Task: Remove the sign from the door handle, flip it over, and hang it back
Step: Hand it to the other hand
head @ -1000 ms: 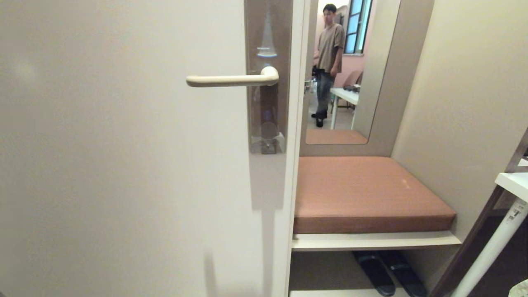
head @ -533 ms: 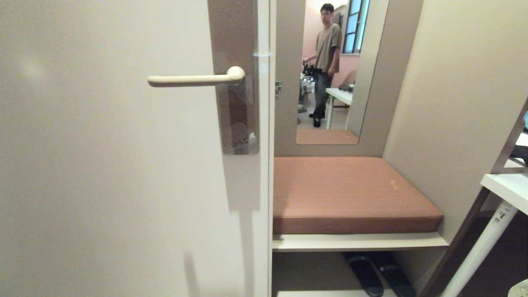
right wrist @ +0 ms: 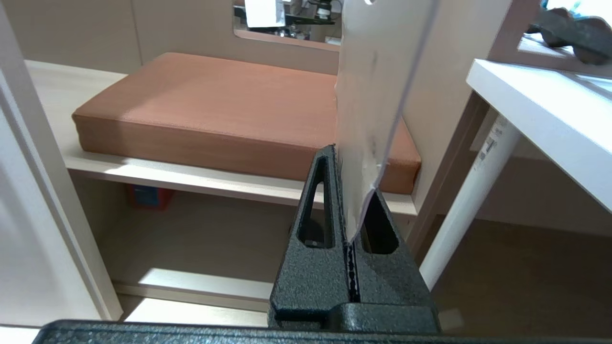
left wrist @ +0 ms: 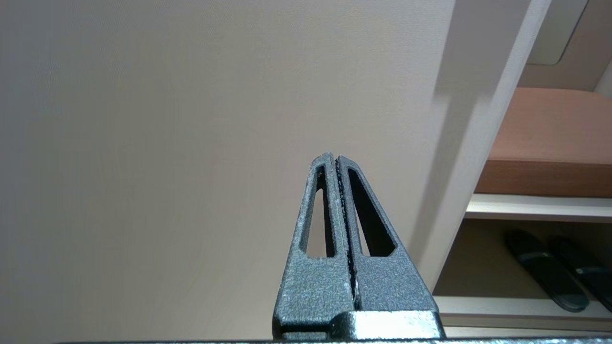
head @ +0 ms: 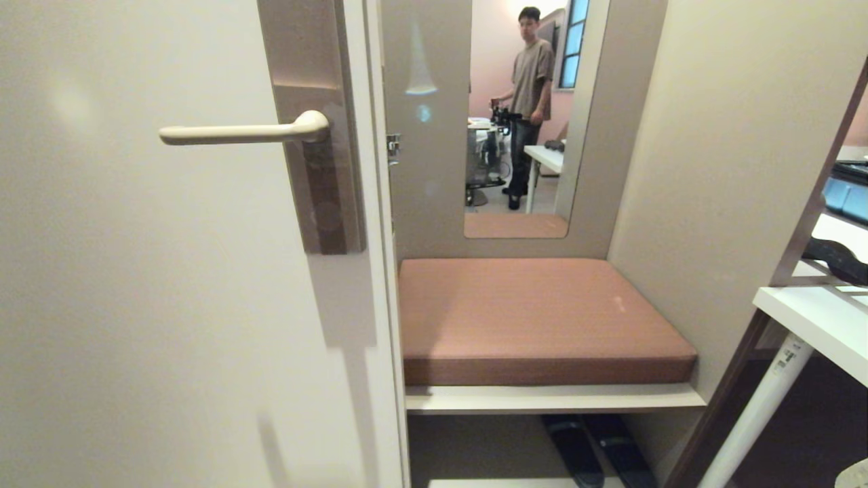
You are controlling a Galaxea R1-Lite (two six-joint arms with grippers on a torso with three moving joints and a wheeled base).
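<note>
Pale, thin card, glossy along one edge, stands up out of my right gripper, whose jaws are pressed together on the lower end of the sign; it rises straight ahead of the fingertips and runs out of the wrist view. I judge it light, stiff enough to stay upright from one pinch, but slick and easily bent, so I would keep the hold low on the solid end, clear of the hanging hole. That hole is barely caught at the cut-off end, and I cannot read which face is towards me, so I cannot tell whether it is turned over. Beyond the card lies a brown cushion on a shelf, a white table to one side. My left gripper is pressed together on nothing, facing the plain door. Neither arm shows in the head view, where the door handle hangs bare, well off from both grippers.
</note>
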